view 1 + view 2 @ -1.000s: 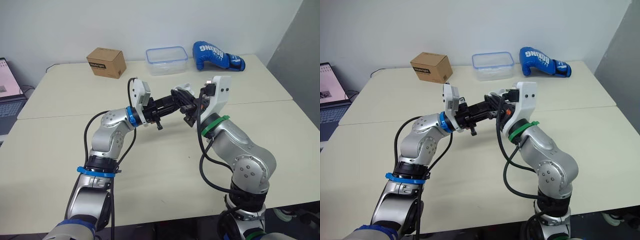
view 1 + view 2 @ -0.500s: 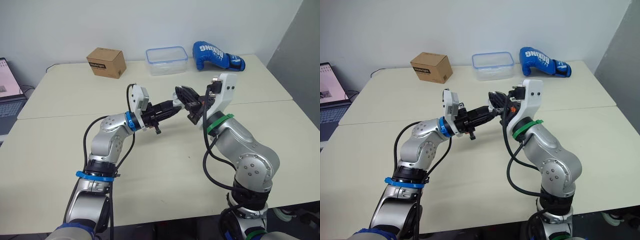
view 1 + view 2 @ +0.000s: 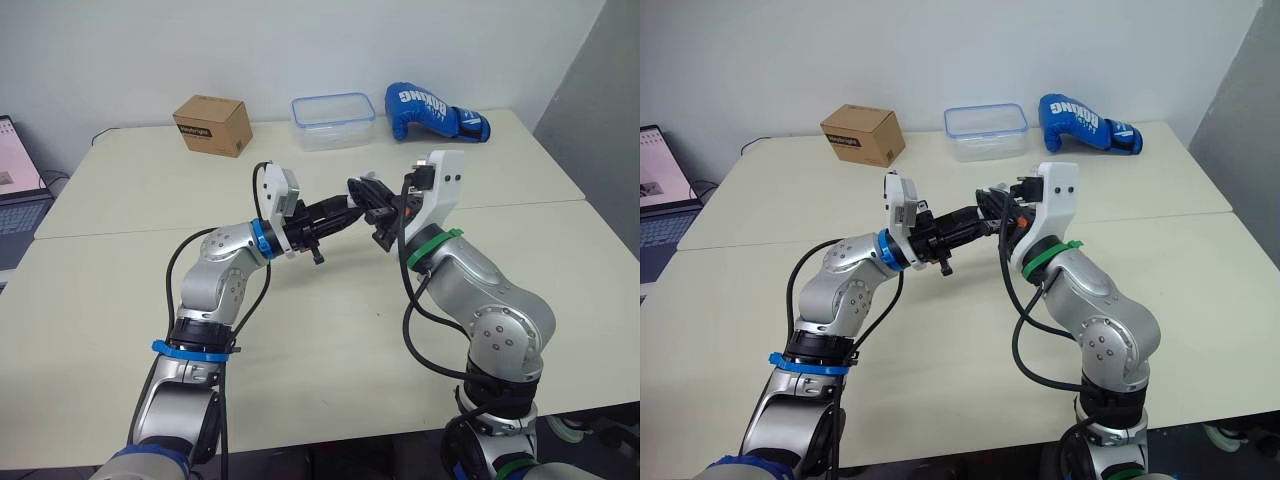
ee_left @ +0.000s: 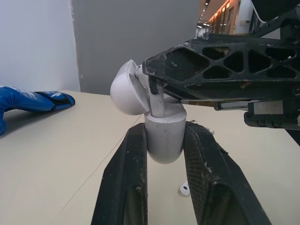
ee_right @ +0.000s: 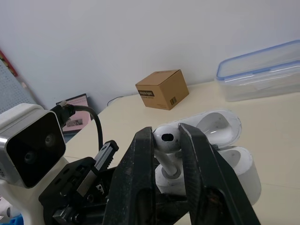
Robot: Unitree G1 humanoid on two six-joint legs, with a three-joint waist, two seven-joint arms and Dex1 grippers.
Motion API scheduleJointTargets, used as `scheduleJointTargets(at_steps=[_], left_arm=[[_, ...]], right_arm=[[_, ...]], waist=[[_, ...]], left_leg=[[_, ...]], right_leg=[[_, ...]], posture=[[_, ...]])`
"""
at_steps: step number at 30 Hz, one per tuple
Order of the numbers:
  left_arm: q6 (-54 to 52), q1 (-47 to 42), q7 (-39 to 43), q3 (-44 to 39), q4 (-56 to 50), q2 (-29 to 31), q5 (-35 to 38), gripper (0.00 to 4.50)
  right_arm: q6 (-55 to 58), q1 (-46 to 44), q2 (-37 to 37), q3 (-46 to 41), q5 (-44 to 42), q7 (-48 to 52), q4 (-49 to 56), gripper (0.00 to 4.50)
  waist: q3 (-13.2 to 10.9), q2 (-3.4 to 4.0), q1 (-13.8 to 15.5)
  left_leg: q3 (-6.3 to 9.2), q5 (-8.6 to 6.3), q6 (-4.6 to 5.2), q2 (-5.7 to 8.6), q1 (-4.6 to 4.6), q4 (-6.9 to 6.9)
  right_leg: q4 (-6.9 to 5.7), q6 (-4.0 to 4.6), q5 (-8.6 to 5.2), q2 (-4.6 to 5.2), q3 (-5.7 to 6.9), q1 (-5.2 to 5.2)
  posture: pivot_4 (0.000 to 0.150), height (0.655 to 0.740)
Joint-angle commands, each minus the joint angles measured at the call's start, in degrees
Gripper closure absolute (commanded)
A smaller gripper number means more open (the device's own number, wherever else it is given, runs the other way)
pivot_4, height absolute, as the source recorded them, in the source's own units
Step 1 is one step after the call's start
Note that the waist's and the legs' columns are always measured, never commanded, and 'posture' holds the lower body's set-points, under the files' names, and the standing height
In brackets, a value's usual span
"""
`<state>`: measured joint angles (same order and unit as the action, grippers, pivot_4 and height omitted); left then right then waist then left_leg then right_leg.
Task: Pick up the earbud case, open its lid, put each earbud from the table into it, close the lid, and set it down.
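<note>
A grey open laptop (image 3: pixel 15 190) sits at the far left, cut off by the edge of the view and lower than the cream table (image 3: pixel 110 300). A brown cardboard box (image 3: pixel 212 125) stands near the table's back edge on the left. From it a broad bare stretch of tabletop runs forward to the near edge. A seam crosses the top from left to right where two slabs meet.

Over the middle of the table, well above the surface, the left gripper (image 4: pixel 166 127) reaches toward the right. Its fingers are drawn in narrow, pinching the rounded body of the small white plastic earbud case (image 4: pixel 164 136). The case's domed lid (image 4: pixel 126 89) is swung open to one side. Below the case, a loose white earbud (image 4: pixel 184 189) lies on the tabletop.

The right gripper (image 5: pixel 166 132) meets it from the opposite side, fingertip to fingertip. Its fingers are nearly closed on the head of a second white earbud (image 5: pixel 164 140), whose stem points down into the open mouth of the case.

Behind the grippers, a clear plastic tub with a blue-rimmed lid (image 3: pixel 333 121) stands near the back edge. To its right lies a blue boxing glove with white lettering (image 3: pixel 432 112). The tabletop to the right of the right arm is bare out to the right-hand edge.
</note>
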<state>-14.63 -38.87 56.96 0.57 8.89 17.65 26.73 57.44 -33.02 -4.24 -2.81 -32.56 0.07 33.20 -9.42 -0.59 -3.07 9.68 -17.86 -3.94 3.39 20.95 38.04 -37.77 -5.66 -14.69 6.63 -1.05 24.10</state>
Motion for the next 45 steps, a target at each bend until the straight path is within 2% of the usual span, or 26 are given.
scheduleJointTargets(at_steps=[1, 18, 24, 35, 37, 39, 42, 45], left_arm=[[0.76, -2.75, -1.12, -1.15, -2.24, -0.89, 1.07, 3.79], [3.76, -5.12, -2.75, -1.53, 0.49, -3.14, -0.22, 3.79], [4.12, -5.26, -2.62, -1.64, 0.52, -3.19, -0.34, 3.79], [3.85, -3.47, -0.52, -2.61, -0.23, -1.03, 0.36, 3.79], [3.22, -3.05, 0.08, -3.04, -1.01, -0.28, 1.17, 3.79], [1.71, -2.27, 1.27, -3.55, -2.39, 1.25, 2.55, 3.79], [-0.71, -0.35, 3.73, -4.07, -4.59, 4.19, 4.45, 3.79], [-3.54, 1.75, 6.63, -4.53, -6.87, 7.36, 6.76, 3.79]], right_arm=[[-1.17, -0.78, -0.08, 0.91, 0.69, -1.10, 0.33, 4.12], [2.06, -0.75, -0.91, 1.49, 0.03, -3.87, 0.28, 4.12], [2.00, -0.87, 1.48, 2.18, 1.21, -3.11, 0.80, 2.03], [-1.98, -1.41, 13.75, -1.01, 1.88, 3.72, 1.60, 2.03], [-1.73, -1.63, 15.72, -3.16, -0.72, 6.18, 2.29, 2.03], [0.11, -2.11, 18.59, -7.00, -7.24, 10.95, 3.78, 2.03], [5.20, -3.50, 26.73, -11.59, -18.92, 19.81, 3.67, 2.03], [11.07, -4.60, 42.80, -8.32, -22.84, 32.40, 1.76, 2.03]], waist=[[0.00, 0.00, 0.00], [0.00, 0.00, -0.08], [0.00, 0.00, -0.10], [0.00, -0.01, -0.05], [0.00, -0.01, -0.06], [-0.01, -0.01, -0.07], [-0.01, -0.01, -0.09], [-0.02, -0.01, 0.00]], left_leg=[[0.00, 0.00, 0.00, 0.00, 0.00, 0.00], [-0.01, 0.00, 0.00, 0.00, 0.00, 0.00], [-0.01, 0.00, 0.00, 0.00, 0.00, -0.01], [-0.02, 0.00, 0.00, 0.01, 0.00, 0.00], [-0.03, 0.00, 0.00, 0.01, 0.00, -0.01], [-0.03, 0.00, 0.00, 0.00, 0.01, 0.00], [-0.04, -0.01, 0.02, 0.00, 0.02, -0.03], [-0.04, -0.01, 0.04, -0.01, 0.01, -0.05]], right_leg=[[0.00, 0.00, 0.00, 0.00, 0.00, 0.00], [0.00, 0.00, 0.00, 0.00, 0.00, 0.00], [0.01, 0.00, 0.00, 0.00, 0.00, 0.00], [0.03, 0.00, 0.00, 0.00, 0.00, -0.01], [0.04, 0.00, 0.00, 0.00, 0.00, -0.02], [0.05, 0.00, 0.00, 0.00, 0.00, -0.02], [0.10, 0.00, 0.00, 0.00, -0.01, -0.04], [0.17, 0.00, 0.00, 0.00, 0.03, -0.09]], posture=[[0.150, 0.7307], [0.150, 0.7307], [0.150, 0.7307], [0.150, 0.7307], [0.150, 0.7307], [0.150, 0.7307], [0.150, 0.7307], [0.150, 0.7307]])
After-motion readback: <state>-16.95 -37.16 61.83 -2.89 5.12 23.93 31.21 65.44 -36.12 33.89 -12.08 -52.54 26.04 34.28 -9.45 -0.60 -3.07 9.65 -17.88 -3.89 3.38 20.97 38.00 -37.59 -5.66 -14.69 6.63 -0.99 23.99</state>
